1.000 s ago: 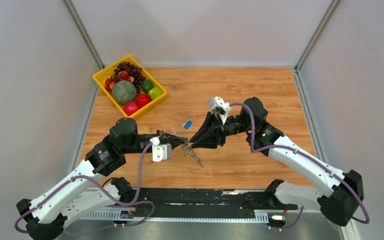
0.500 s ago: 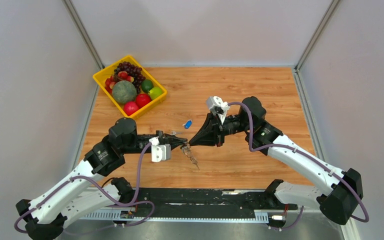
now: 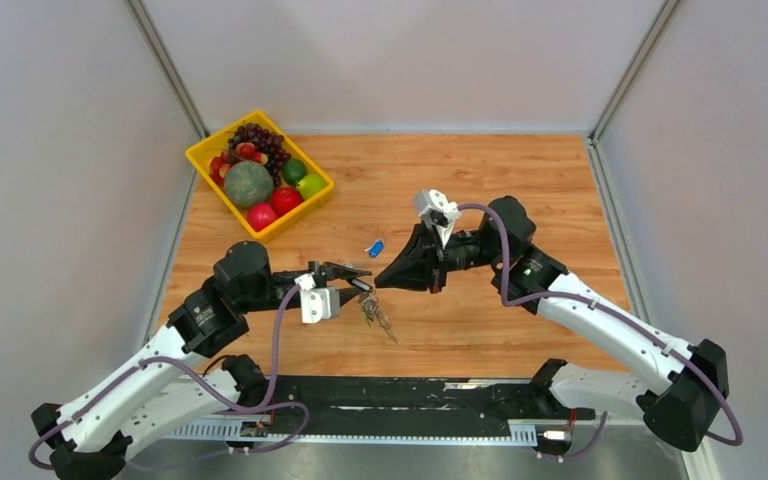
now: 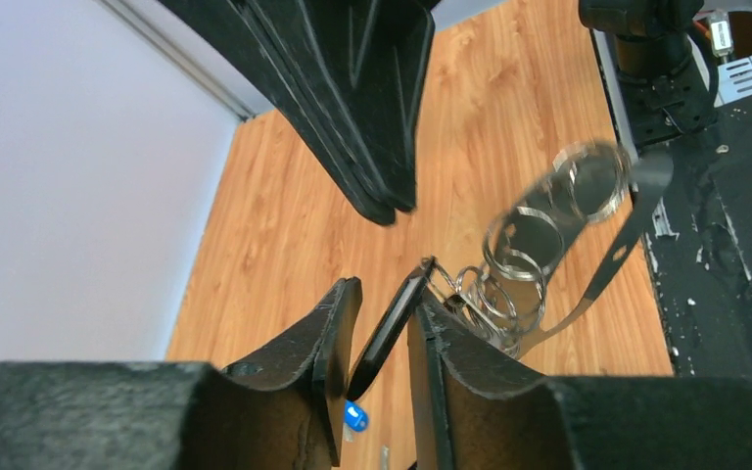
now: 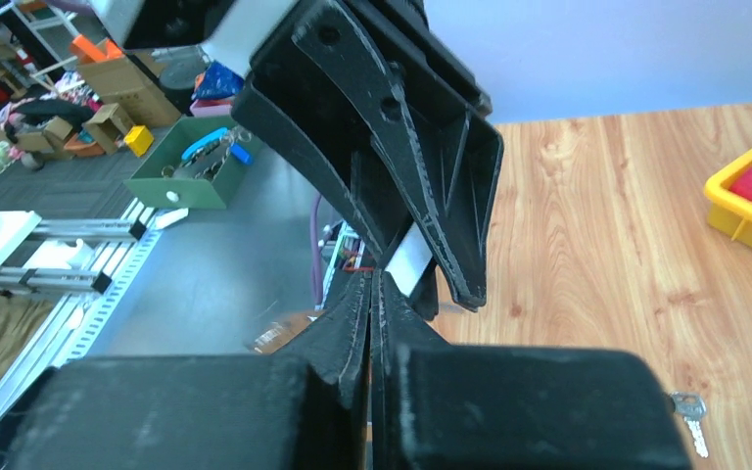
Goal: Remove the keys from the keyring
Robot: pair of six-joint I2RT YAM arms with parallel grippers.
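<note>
The keys (image 3: 376,312) hang as a bunch high over the table, between the two gripper tips. In the left wrist view they blur (image 4: 597,186) beside the coiled keyring (image 4: 491,245). My left gripper (image 3: 358,277) is open. A black flat key head (image 4: 389,328) leans loosely across the gap between its fingers (image 4: 338,323). My right gripper (image 3: 380,283) is shut, pointing at the bunch from the right. Its tips (image 4: 387,201) are just above the bunch and apart from it. Nothing shows between its pads (image 5: 372,279).
A blue tag (image 3: 374,247) lies on the wood behind the grippers, also visible under the left fingers (image 4: 354,417). One loose key (image 5: 687,411) lies flat on the table. A yellow fruit basket (image 3: 196,160) stands at the back left.
My left gripper has opened from shut and its arm has drawn slightly left. The right gripper has shut and pulled back a little. The bunch has shifted slightly left and swings.
</note>
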